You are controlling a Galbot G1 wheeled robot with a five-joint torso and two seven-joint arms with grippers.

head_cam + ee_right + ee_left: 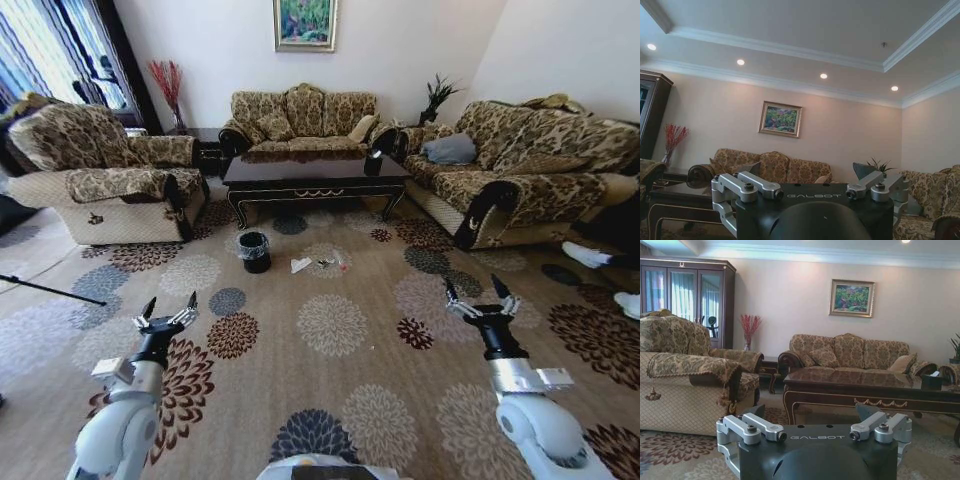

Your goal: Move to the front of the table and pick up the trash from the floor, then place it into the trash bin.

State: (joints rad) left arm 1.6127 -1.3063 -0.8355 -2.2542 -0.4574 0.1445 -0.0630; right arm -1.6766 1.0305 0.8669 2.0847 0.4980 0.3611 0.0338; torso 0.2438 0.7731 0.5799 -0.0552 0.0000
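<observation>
Approach step: we stand well short of the table, trash before it, bin beside; both claws, left gripper and right gripper, spread wide and empty; next, drive closer.

The head camera looks down from well back across the flowered carpet toward the table and sofa. The left wrist camera sits low, level with the table. The right wrist camera tilts up to the ceiling. All three share the framed painting (far wall).
</observation>
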